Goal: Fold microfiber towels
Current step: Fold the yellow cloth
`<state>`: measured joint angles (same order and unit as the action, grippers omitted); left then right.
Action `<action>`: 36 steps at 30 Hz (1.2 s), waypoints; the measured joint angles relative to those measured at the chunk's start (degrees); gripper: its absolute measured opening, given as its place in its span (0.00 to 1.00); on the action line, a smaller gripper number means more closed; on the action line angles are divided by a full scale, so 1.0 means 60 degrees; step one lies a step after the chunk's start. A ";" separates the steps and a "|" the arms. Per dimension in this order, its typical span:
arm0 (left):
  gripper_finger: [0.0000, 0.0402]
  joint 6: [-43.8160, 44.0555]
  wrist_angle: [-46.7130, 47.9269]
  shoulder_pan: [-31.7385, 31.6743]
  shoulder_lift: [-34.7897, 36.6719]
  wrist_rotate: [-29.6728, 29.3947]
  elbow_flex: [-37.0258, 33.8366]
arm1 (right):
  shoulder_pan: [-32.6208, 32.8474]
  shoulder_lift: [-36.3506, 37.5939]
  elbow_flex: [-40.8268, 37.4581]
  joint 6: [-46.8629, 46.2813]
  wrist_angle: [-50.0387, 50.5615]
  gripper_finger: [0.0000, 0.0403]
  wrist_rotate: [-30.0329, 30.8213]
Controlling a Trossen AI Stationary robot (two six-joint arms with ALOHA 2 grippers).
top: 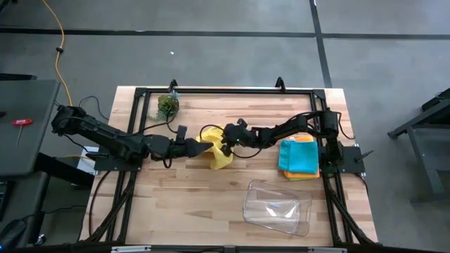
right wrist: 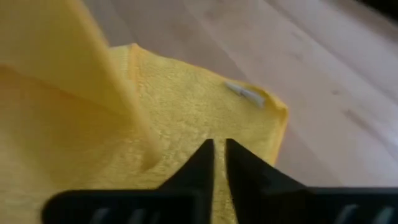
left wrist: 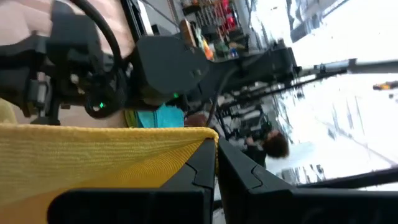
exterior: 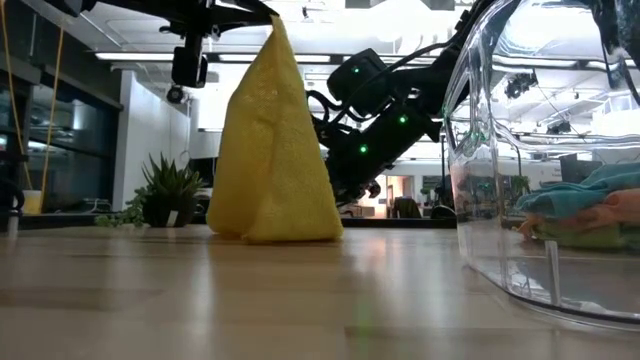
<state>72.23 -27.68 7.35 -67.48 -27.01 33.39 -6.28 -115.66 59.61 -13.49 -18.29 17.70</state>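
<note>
A yellow towel (top: 221, 156) is at the table's middle. In the low view it hangs as a cone (exterior: 275, 150) with its lower end on the wood. My left gripper (top: 200, 145) is shut on the towel's top corner. My right gripper (top: 226, 143) is shut low on the same towel, by the foot of the raised fold (right wrist: 124, 106). A teal towel (top: 301, 156) lies on an orange one (top: 306, 139) in a stack at the right. The lime green and grey towels do not show plainly. My left gripper pinches a corner of the yellow towel (left wrist: 205, 133) between its two fingers, coming level from the table's left side. The towel hangs below that corner (exterior: 274, 30), its lower end (exterior: 280, 230) resting on the table. My right gripper has its fingertips (right wrist: 205, 152) on the part of the yellow towel (right wrist: 186, 118) that lies on the table, coming from the table's right and slanting down. The fingers hide the place of contact, so I cannot tell if they pinch a layer or press on it.
A clear plastic tray (top: 276, 207) lies at the near right and fills the low view's right side (exterior: 480, 150). A small green leafy clump (top: 167, 105) sits at the far left. Bare wood lies at the near left.
</note>
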 joint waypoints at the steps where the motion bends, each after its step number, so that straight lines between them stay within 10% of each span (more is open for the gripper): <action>1: 0.00 -0.0073 0.0003 0.0000 0.0000 0.0147 0.0000 | -0.0049 0.0000 0.0001 -0.0152 0.0001 0.04 -0.0214; 17: 0.00 -0.0643 0.2066 0.0048 0.0000 0.2374 0.0003 | -0.1811 0.1984 -0.0091 0.0342 0.1196 0.00 -0.2013; 25: 0.00 -0.1185 0.4114 0.0257 0.0000 0.3443 0.0004 | -0.2225 0.2357 -0.0091 -0.0399 0.2305 0.00 -0.5666; 36: 0.00 -0.0740 0.6514 0.1047 -0.0106 0.2617 0.0000 | -0.1613 0.1076 -0.0067 -0.1933 0.1519 0.13 -0.7181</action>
<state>67.79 11.40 13.64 -68.12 -11.31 33.39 -15.96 -109.20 59.21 -25.09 -9.18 -25.38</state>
